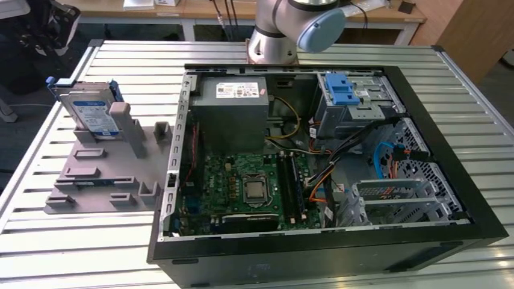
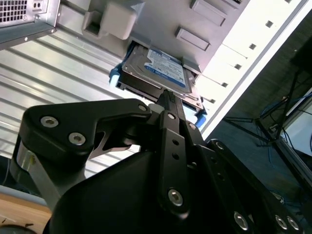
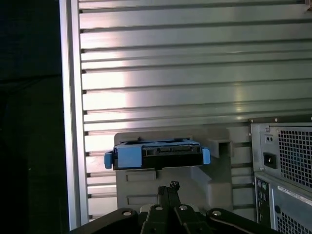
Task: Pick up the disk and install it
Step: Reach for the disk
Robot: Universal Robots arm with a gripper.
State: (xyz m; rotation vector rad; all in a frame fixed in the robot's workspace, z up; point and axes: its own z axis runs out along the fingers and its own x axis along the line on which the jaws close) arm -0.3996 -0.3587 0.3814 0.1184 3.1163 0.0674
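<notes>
While disk (image 1: 90, 113) stands in holder (image 1: 96, 176), fingers (image 2: 169, 126) sit closed w/o touching it.

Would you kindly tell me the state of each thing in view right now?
disk: standing on edge in the grey holder, not gripped.
gripper: shut, empty, apart from the disk.
computer case: lying on its side, open, internals exposed.

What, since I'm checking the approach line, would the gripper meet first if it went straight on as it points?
Most likely the disk, standing on edge in the grey holder: in both wrist views the gripper points at its near edge. The gap between them cannot be judged.
</notes>
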